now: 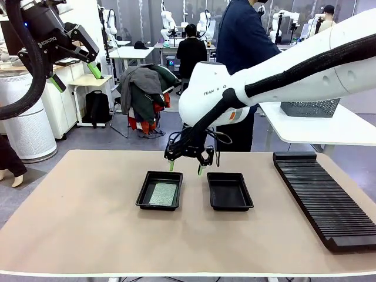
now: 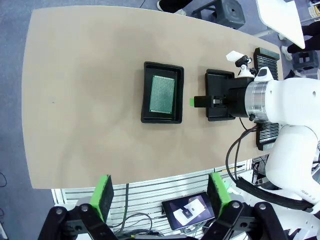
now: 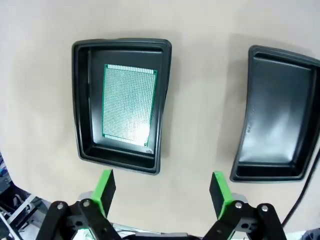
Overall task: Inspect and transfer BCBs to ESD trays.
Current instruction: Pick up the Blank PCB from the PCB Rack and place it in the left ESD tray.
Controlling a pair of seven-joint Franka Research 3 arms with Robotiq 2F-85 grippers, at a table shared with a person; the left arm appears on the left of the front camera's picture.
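Tabletop: broad beige tabletop with rounded corners (image 1: 76,229), spanning 3 through 6 to 9 o'clock.
Floor: smooth grey floor (image 1: 106,141) beyond it, toward 10 o'clock.
Left edge: white perforated cylindrical unit (image 1: 26,120) at 9 o'clock.
Clutter: chair heaped with grey, green and red clothing (image 1: 144,97) at 11 o'clock, black backpack (image 1: 97,108) near it.
Right: white side table (image 1: 341,132) at 3 o'clock, carrying a grey mesh basket (image 1: 310,108).
Far end: white desks (image 1: 132,53) near 12 o'clock.
Light: even, with soft shadows.

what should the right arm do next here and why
Probably lift the right pincer clear: it hangs open and empty, the board lies flat in the left tray, and the right tray is bare, likely awaiting another.
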